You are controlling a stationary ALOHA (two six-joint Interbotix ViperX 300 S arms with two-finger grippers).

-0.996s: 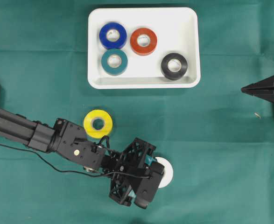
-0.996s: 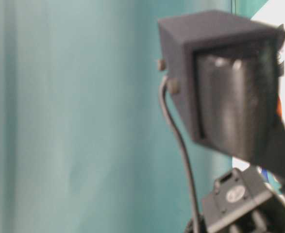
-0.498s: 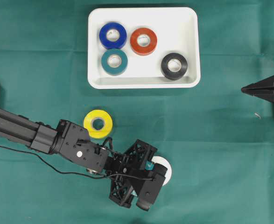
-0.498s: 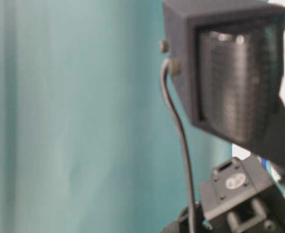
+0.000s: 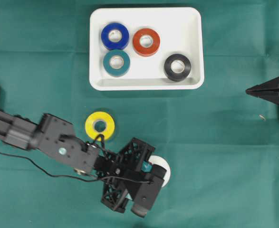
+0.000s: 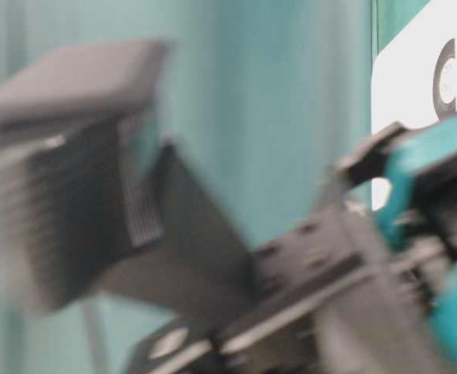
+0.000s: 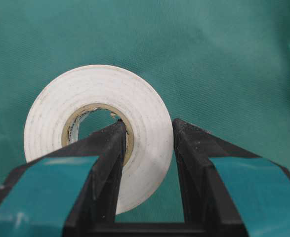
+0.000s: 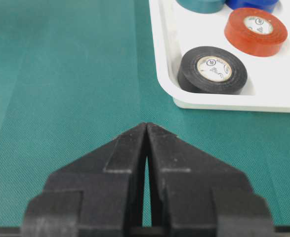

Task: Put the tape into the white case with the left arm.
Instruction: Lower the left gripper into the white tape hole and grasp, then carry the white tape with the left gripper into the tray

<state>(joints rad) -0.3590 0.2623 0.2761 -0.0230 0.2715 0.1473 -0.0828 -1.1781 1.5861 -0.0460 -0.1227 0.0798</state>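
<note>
Green tabletop (image 5: pixel 225 156): left claw (image 7: pixel 147 143) clenched on white tape (image 7: pixel 98 128), one finger through its core. Yellow roll (image 5: pixel 100 125) just beside. White case (image 5: pixel 194 47) holds four rolls, well apart. Right claw (image 8: pixel 146 133) closed, empty.

The white tape roll (image 7: pixel 98 133) is clamped across its ring wall by the left gripper (image 7: pixel 147 148), one finger (image 7: pixel 105 163) inside the core and the other against the outer face. The white case (image 5: pixel 192 47), a shallow rectangular tray with rounded corners, lies well apart at the far side of the green cloth and holds blue, red, teal and black rolls.
</note>
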